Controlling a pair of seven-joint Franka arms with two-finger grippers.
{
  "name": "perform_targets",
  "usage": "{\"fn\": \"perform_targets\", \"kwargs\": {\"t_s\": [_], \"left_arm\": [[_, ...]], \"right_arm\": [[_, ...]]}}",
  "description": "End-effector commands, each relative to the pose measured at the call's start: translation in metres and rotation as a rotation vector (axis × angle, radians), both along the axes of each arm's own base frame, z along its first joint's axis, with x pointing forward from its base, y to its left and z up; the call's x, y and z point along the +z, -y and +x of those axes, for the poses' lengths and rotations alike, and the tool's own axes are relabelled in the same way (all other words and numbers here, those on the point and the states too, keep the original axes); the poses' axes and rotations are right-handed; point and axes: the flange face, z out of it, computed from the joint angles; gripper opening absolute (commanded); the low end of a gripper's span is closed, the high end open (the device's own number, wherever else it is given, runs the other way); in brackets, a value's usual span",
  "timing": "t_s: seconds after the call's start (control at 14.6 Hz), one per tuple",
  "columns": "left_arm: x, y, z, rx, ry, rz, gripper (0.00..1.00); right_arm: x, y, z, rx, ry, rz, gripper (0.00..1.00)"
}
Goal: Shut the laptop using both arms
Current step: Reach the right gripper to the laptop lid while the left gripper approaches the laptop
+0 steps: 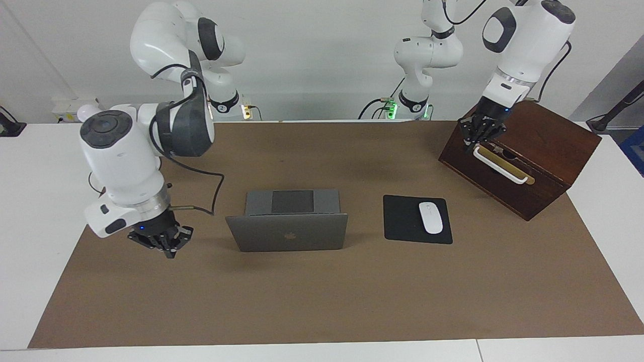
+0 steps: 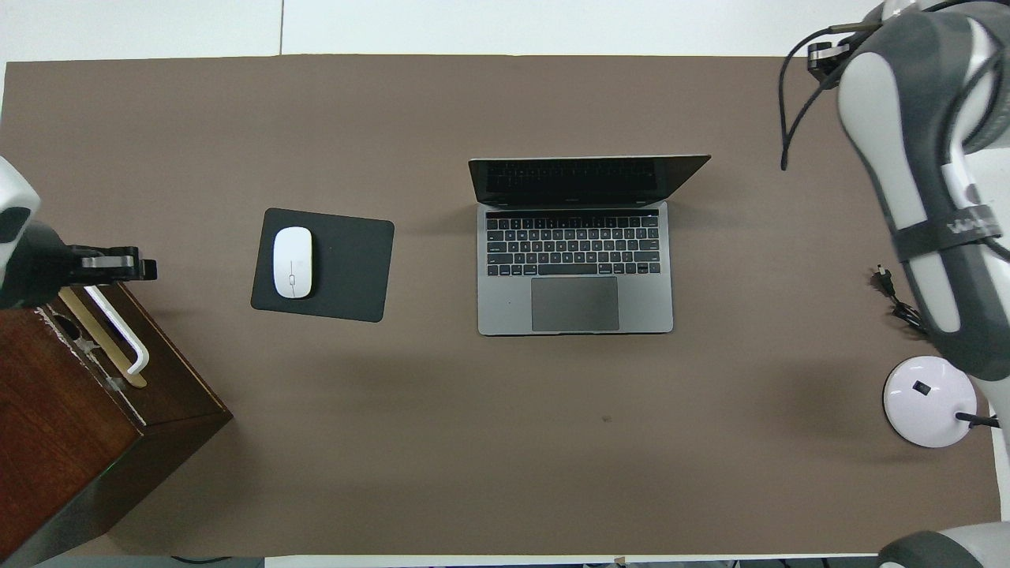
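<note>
The silver-grey laptop (image 1: 287, 232) stands open in the middle of the brown mat, its lid upright with the apple logo facing away from the robots. Its keyboard shows in the overhead view (image 2: 576, 268). My right gripper (image 1: 163, 245) hangs well above the mat beside the laptop, toward the right arm's end, apart from it; in the overhead view its fingers show beside the arm. My left gripper (image 1: 477, 137) is over the wooden box's white handle (image 1: 500, 165), well away from the laptop; it also shows in the overhead view (image 2: 118, 265). Whether it touches the handle I cannot tell.
A black mouse pad (image 1: 402, 221) with a white mouse (image 1: 430, 217) lies beside the laptop toward the left arm's end. A dark wooden box (image 1: 548, 136) stands at that end. A white lamp base (image 2: 929, 401) sits near the right arm's base.
</note>
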Motion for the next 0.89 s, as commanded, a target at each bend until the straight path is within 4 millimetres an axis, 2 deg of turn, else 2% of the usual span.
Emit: {"fn": "perform_targets", "kwargs": {"t_s": [0.0, 0.27, 0.55, 0.82], "left_arm": [[-0.015, 0.023, -0.029, -0.031, 0.088, -0.032, 0.00], [-0.018, 0.059, -0.035, -0.103, 0.133, -0.046, 0.00], [-0.045, 0.110, -0.053, -0.185, 0.217, -0.072, 0.00], [-0.051, 0.136, -0.059, -0.203, 0.274, -0.117, 0.00]], "right_arm": [[0.001, -0.024, 0.003, -0.045, 0.020, -0.013, 0.00], [0.002, -0.062, -0.003, -0.080, 0.030, 0.003, 0.00], [0.004, -0.093, -0.007, -0.094, 0.051, 0.018, 0.00], [0.006, -0.124, -0.013, -0.083, 0.074, 0.020, 0.00]]}}
